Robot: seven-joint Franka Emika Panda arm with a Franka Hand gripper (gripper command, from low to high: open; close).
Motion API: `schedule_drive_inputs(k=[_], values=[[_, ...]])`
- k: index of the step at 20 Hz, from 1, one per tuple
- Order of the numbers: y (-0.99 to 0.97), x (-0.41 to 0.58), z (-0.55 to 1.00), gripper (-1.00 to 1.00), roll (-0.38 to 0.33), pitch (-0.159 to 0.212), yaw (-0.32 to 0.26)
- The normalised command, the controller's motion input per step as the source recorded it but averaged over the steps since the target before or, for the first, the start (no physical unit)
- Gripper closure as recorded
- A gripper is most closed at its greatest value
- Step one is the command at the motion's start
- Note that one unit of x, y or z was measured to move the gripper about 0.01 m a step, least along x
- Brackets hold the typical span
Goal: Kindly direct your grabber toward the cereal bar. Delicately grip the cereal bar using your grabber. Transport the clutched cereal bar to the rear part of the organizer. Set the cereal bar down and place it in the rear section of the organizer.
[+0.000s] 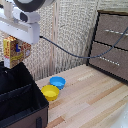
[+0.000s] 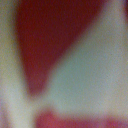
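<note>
One box is all the jaws have to answer for: the cereal bar (image 1: 14,51) hangs below the white wrist of the grabber (image 1: 15,42), upright, its orange and yellow print facing the exterior camera. The fingers themselves are hidden behind the wrist body and the box, so I cannot tell from sight how the jaws are set; since the box is off every surface, they are most likely pinching its upper end. The wrist view is filled by a blurred red and pale surface (image 2: 55,45), probably the box's print pressed close to the lens, and gives no more.

Directly beneath sits the organizer (image 1: 22,102), a black soft-sided box with an inner divider (image 1: 17,92) splitting it into sections. The bar hovers over the section farther from the exterior camera, just above the rim.

The step in hand looks like the lowering. To do it well, come straight down, keeping the box clear of the soft wall and the divider, which could snag or tip it. Release only once its lower edge is inside the section and near the floor, so it does not topple forwards.

On the wooden worktop (image 1: 95,100) beside the organizer lie a yellow bowl (image 1: 50,92) and a blue bowl (image 1: 57,82), touching; a brown drawer cabinet (image 1: 111,42) stands well apart, at the exterior view's right.
</note>
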Motion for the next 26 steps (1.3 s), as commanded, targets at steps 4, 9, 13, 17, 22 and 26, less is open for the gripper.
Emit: schedule_drive_inputs(k=[4, 9, 13, 17, 22, 26], values=[[0.51, 0.704, 0.4, 1.0, 0.083, 0.117, -0.062], [0.43, 0.665, 0.13, 1.0, 0.043, 0.105, -0.082], [0.33, 0.307, -0.04, 1.0, 0.003, 0.115, -0.173], [0.25, -0.119, -0.01, 1.0, -0.001, 0.127, -0.221], [0.19, -0.041, -0.02, 1.0, -0.013, 0.112, -0.167], [0.18, 0.14, -0.1, -1.0, 0.0, 0.009, -0.051]])
